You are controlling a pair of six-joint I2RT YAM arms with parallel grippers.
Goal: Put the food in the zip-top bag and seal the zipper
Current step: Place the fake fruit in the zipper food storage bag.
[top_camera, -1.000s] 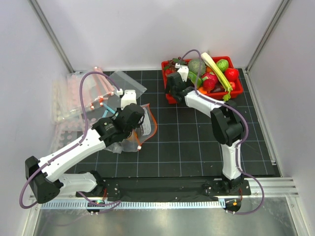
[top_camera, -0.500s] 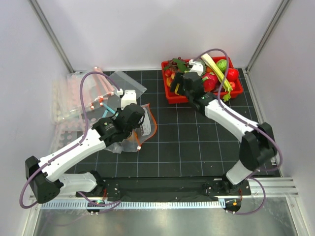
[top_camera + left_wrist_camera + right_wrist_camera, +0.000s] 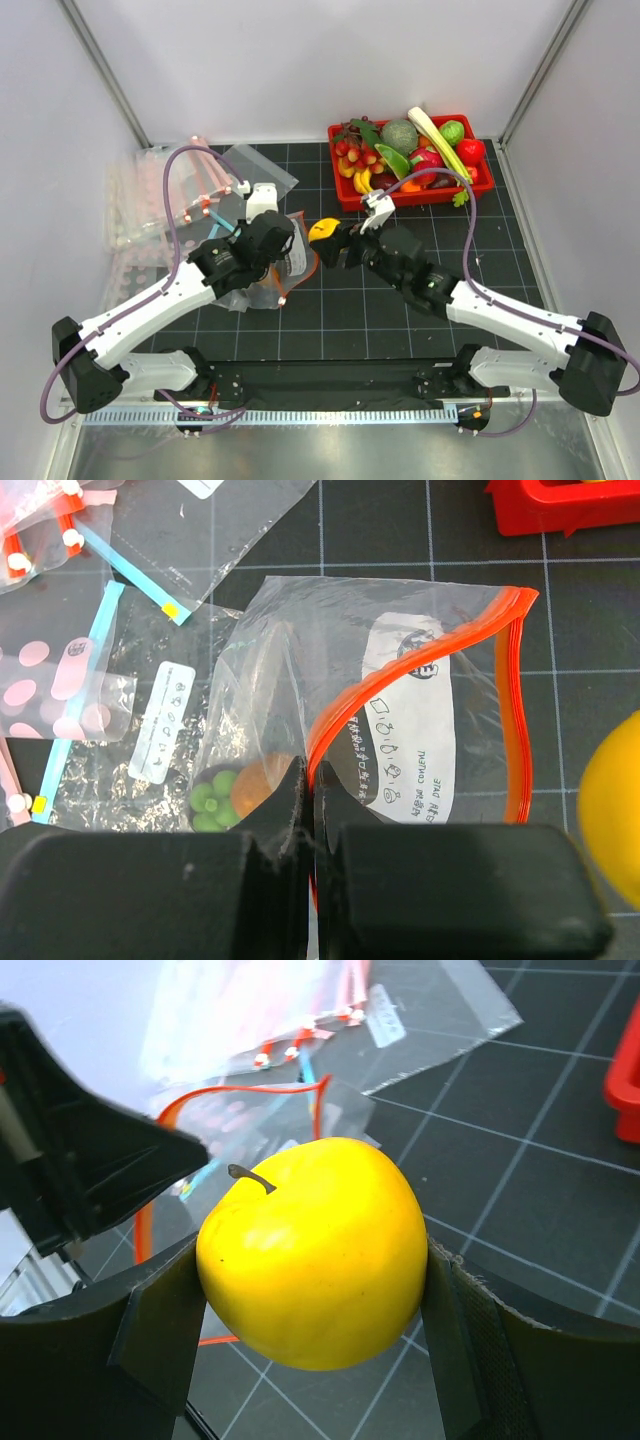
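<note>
Black gridded matting (image 3: 400, 330) is covering the table, and pale walls (image 3: 300, 60) are closing it in on three sides. At the far left a heap of spare clear bags (image 3: 150, 200) is lying on the mat.

Just right of that heap, the left gripper (image 3: 308, 785) is pressing its jaws fully together on the near edge of the zip-top bag (image 3: 420, 710). It is pinching the film right at the red-orange zipper (image 3: 512, 730). The zipper's two strips are curving apart from there, so the bag's mouth is gaping toward the right. Inside the bag a small dark-orange piece (image 3: 262, 785) is sitting against a green knobbly toy (image 3: 210, 798), both just left of the pinching tips.

Further right, the right gripper (image 3: 338, 245) is standing with its jaws spread wide. The yellow fruit (image 3: 310, 1250) is filling the gap between them, and the dark pads (image 3: 160, 1320) are bearing on both its flanks, stem upward. The fruit is hanging just beside the bag's open mouth, on its right, close to the zipper.

At the far right rear a red basket (image 3: 345, 200) is holding more toy produce, with a pale-green celery stalk (image 3: 440, 145) lying across the top.
</note>
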